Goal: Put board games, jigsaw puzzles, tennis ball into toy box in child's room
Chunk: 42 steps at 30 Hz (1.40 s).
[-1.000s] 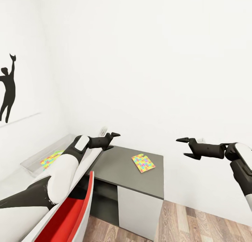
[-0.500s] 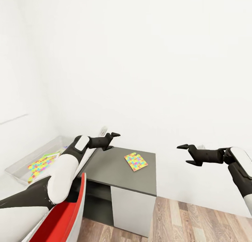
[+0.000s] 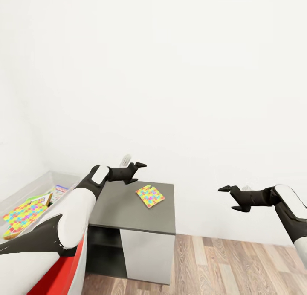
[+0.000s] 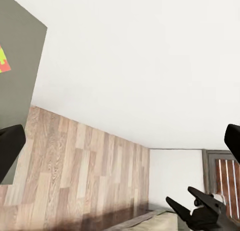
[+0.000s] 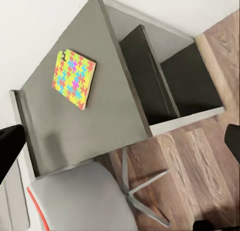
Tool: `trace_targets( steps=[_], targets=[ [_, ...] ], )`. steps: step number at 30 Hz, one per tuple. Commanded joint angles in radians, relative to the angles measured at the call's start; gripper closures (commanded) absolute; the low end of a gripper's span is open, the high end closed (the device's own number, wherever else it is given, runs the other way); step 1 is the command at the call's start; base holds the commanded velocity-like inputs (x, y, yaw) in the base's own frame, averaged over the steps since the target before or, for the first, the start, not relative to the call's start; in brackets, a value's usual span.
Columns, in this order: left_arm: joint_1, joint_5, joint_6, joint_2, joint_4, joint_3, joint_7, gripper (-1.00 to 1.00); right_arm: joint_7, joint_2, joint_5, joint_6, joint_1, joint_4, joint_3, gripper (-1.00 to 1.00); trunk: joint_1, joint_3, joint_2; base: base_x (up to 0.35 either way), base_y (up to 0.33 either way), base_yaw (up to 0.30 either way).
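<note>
- Jigsaw puzzle [image 3: 150, 196] lies flat on the dark grey top of the low side cabinet [image 3: 128, 209], near the back edge and closer to the right back corner; in the right wrist view the same puzzle [image 5: 74, 78] shows its yellow, pink, green and blue pieces and an orange edge.
- Second jigsaw puzzle [image 3: 22, 212] lies inside the toy box [image 3: 51, 177], at the far left of the head view, on the white desk [image 3: 10, 267].
- Next to it in the toy box, toward the back wall, there are printed board games [image 3: 44, 197]; one has a green top with an orange edge, one is light blue. How exactly they lean on each other I cannot tell.
- Left gripper [image 3: 137, 172] hangs in the air above the back left corner of the cabinet, touching nothing; its fingers are spread and hold nothing.
- Right gripper [image 3: 233, 198] is in the air to the right of the cabinet, well apart from it, above the wood-plank floor [image 3: 230, 265]; its fingers are also spread and empty.
- Chair [image 5: 82, 198] with a grey seat, a red edge and a metal star base stands on the floor just beside the cabinet, seen in the right wrist view.
- White wall [image 3: 170, 73] is behind everything.
</note>
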Motion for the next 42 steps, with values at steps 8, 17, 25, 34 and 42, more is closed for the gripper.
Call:
trace_targets(
  steps=[8, 17, 25, 34, 42],
  targets=[
    [-0.001, -0.031, 0.005, 0.001, -0.001, 0.009, -0.004, -1.0, -0.01, 0.085, 0.253, -0.011, -0.001, 0.144, 0.019, -1.0, 0.001, -0.009, -0.003, 0.0, 0.0, -0.232],
    [-0.001, -0.043, 0.003, 0.003, -0.003, 0.01, 0.023, -1.0, 0.023, 0.23, 0.727, -0.317, -0.001, 0.398, 0.024, -1.0, 0.001, -0.021, -0.003, 0.0, 0.0, -0.16],
    [-0.001, -0.05, 0.003, 0.008, -0.025, 0.01, 0.144, -1.0, 0.064, 0.326, 0.972, -0.572, -0.001, 0.559, 0.024, -1.0, 0.001, -0.029, -0.003, 0.0, 0.0, -0.035],
    [-0.001, -0.052, 0.004, 0.01, -0.045, 0.01, 0.201, -1.0, 0.071, 0.343, 1.035, -0.617, -0.001, 0.578, 0.024, -1.0, 0.001, -0.03, -0.003, 0.0, 0.0, -0.002],
    [-0.001, -0.051, 0.004, 0.008, -0.052, 0.011, 0.27, -1.0, 0.071, 0.347, 1.039, -0.619, -0.001, 0.569, 0.025, -1.0, 0.001, -0.03, -0.003, 0.0, 0.0, 0.0]
  ],
)
